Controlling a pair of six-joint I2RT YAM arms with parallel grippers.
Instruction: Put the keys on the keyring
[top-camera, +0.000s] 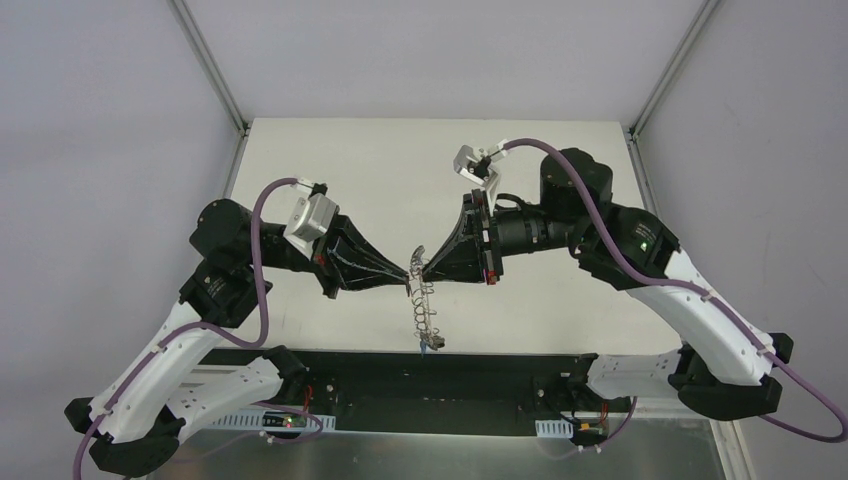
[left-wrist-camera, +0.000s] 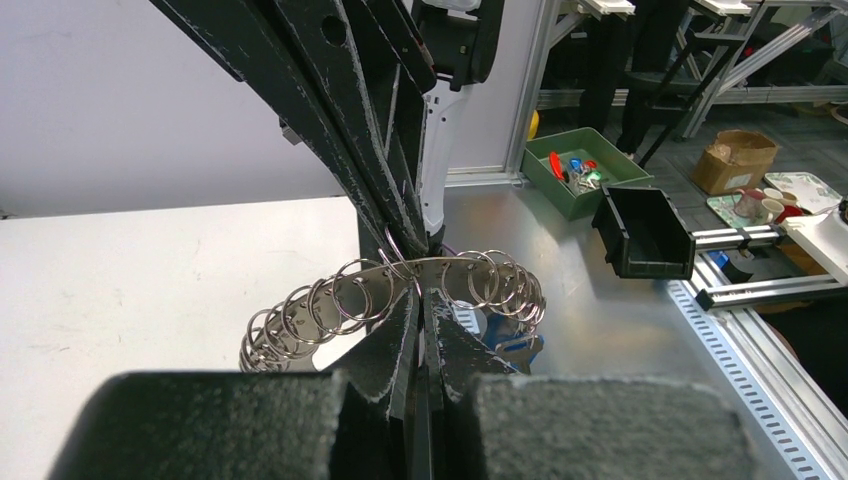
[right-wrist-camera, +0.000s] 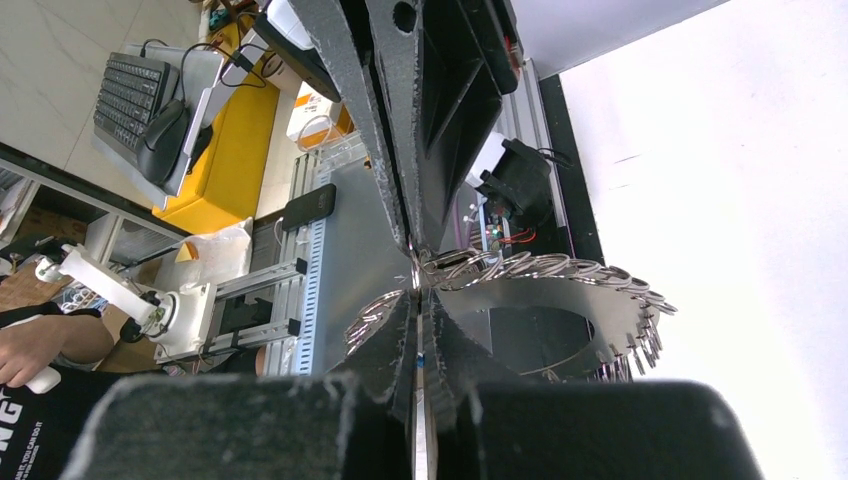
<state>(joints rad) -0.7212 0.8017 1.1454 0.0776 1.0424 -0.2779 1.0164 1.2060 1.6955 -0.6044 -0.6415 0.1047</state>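
The keyring (top-camera: 424, 305), a flat grey ring with many wire loops, hangs edge-on above the table between both arms. My left gripper (top-camera: 408, 276) is shut at a wire loop, the plate beyond its tips. My right gripper (top-camera: 424, 270) is shut tip to tip with the left, at a loop (left-wrist-camera: 393, 245) on the top rim. A thin silver strip with a blue speck (right-wrist-camera: 418, 358), just the background, shows between its pads. The ring's plate (right-wrist-camera: 560, 300) lies just right of those fingertips. A blue-tagged key (left-wrist-camera: 512, 338) hangs from the ring's lower loops (top-camera: 430, 344).
The white table (top-camera: 380, 170) lies below, with a black strip (top-camera: 430, 365) along its near edge. Off the table are a green bin of small parts (left-wrist-camera: 580, 175), a black bin (left-wrist-camera: 645, 232) and a cardboard box (left-wrist-camera: 735, 160).
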